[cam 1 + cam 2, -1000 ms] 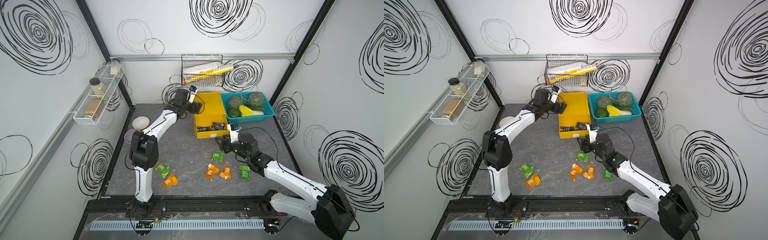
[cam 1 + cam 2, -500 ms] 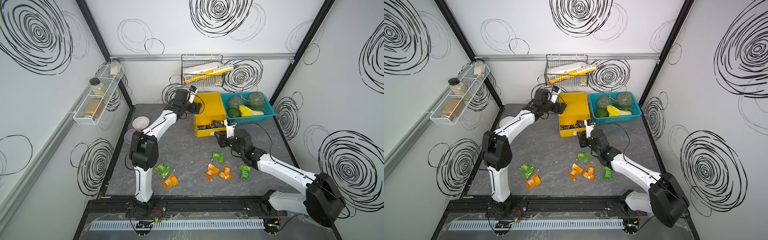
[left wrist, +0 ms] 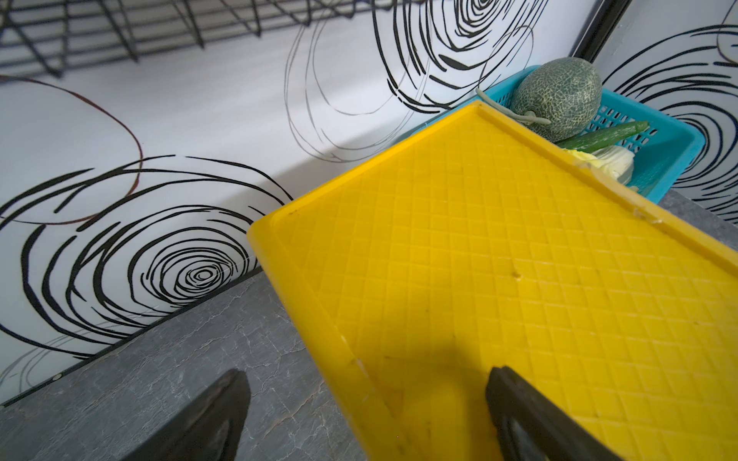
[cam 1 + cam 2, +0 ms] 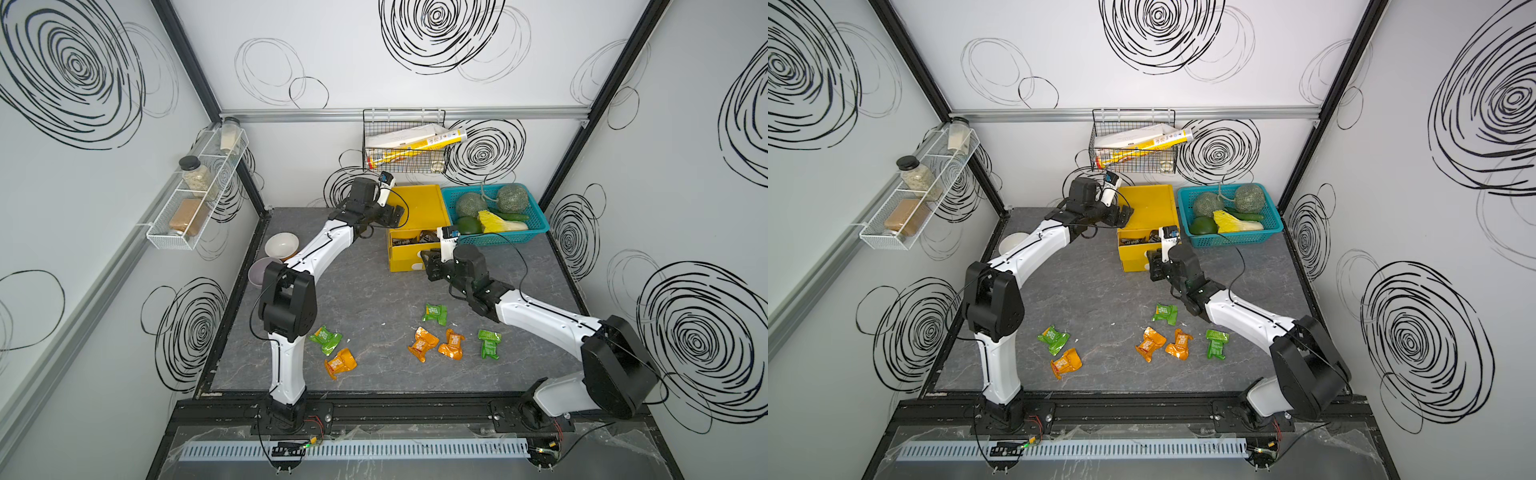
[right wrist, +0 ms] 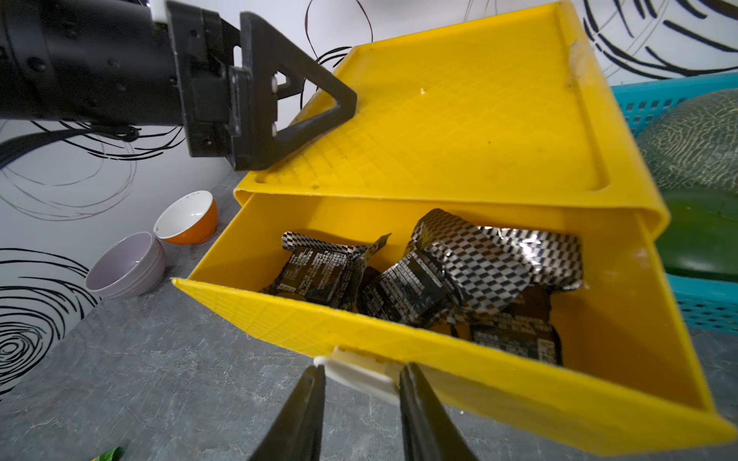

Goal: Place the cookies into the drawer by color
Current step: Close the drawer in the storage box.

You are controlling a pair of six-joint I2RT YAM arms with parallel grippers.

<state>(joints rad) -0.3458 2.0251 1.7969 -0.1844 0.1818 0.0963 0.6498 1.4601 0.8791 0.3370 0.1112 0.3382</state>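
The yellow drawer [image 4: 417, 203] cabinet stands at the back, its top drawer pulled out. Inside lie black cookies [image 5: 459, 271]. My right gripper [image 5: 362, 369] is closing on the drawer's white tab handle [image 5: 355, 375], one finger at each end; in a top view it sits at the drawer front [image 4: 428, 259]. My left gripper [image 3: 365, 379] is open, straddling the cabinet top's left edge [image 4: 395, 214]. On the table lie three green cookies [image 4: 435, 313] [image 4: 326, 338] [image 4: 489, 343] and three orange cookies [image 4: 422, 343] [image 4: 451, 344] [image 4: 340, 363].
A teal basket [image 4: 536, 226] of vegetables stands right of the cabinet. Two bowls [image 4: 281, 245] [image 4: 262, 270] sit at the table's left edge. A wire basket [image 4: 405, 145] hangs on the back wall above the cabinet, and a wire shelf [image 4: 195, 195] with jars on the left wall.
My right gripper has moved forward to the open drawer's front and its jaws have narrowed onto the white handle. The left arm and the cookies on the table have not moved.
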